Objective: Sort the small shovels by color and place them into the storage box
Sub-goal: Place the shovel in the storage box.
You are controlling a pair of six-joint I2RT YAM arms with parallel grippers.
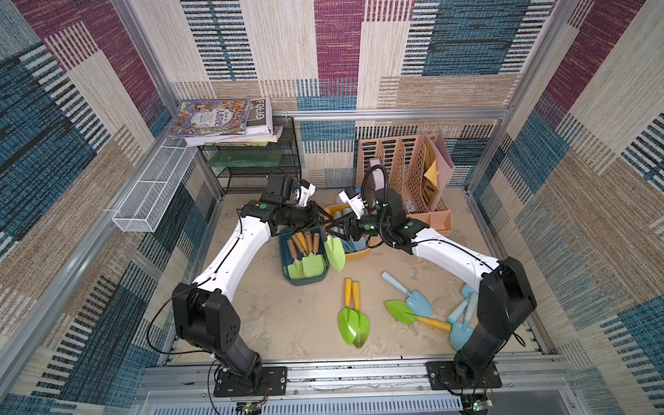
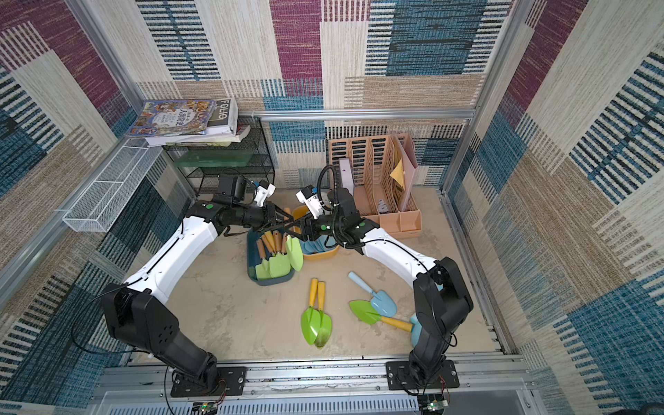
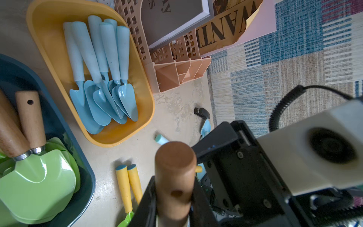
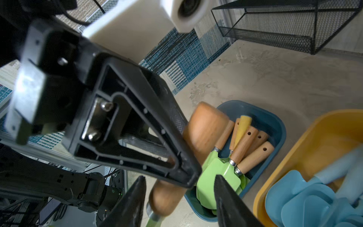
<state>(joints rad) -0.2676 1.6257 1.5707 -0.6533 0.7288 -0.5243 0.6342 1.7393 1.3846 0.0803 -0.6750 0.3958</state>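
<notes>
Left claw [image 3: 172,204] is clamped on the wooden handle of the green shovel [image 1: 335,252] dangling over the teal bin [image 1: 282,255] rim, right claw [image 4: 179,197] stands apart, so I'd bring right in to close on the shovel, then let go with left.

The left arm [image 1: 230,258] and right arm [image 1: 453,258] are wearing curved white shells between chunky black joints, each sporting a small green dot [image 1: 262,206]. A ribbed black hose [image 1: 387,187] is looping off the right arm, the right gripper [image 4: 179,176] is showing black wedge fingers, and silver screws are glinting on black base plates [image 1: 276,381].
</notes>
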